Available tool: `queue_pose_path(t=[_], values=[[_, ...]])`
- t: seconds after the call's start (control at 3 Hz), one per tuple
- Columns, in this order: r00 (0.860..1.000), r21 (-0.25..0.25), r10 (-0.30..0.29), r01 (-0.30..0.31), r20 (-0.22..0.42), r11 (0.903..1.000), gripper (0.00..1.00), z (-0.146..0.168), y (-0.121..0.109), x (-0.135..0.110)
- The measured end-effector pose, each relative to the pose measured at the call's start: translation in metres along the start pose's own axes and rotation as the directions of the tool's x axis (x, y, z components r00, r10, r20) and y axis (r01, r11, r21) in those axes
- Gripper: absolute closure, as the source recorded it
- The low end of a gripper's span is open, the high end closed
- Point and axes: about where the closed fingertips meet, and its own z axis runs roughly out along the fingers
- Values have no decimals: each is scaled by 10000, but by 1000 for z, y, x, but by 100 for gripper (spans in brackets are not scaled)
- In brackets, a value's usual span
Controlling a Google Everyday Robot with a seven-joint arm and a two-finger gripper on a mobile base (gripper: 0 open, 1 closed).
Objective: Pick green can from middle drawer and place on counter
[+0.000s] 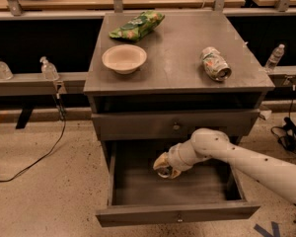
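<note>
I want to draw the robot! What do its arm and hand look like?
The arm is a fat, smooth white tube with tiny dark dots and a round bulge at the joint. The gripper, down in the open middle drawer, is cream-coloured. No cables show on it.

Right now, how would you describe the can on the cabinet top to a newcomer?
Start at the grey drawer cabinet in the middle; its flat counter holds three things. The can lies on its side at the right, the only metal cylinder, pale and dented, unlike the round bowl and the green snack bag to its left. The gripper is down in the open drawer below.
</note>
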Motion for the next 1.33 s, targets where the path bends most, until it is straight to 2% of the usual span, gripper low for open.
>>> queue_pose_path(t=[0.33,0.67,1.0,1.33], values=[[9962,943,-551,486,680,9944,100,-47,-20,-12],[9834,1515,-945,709,1549,9859,100,-69,-20,-21],[9781,1478,-1033,768,1809,9860,100,-71,-19,-26],[9808,2488,-735,267,1809,9682,100,-71,-23,-22]])
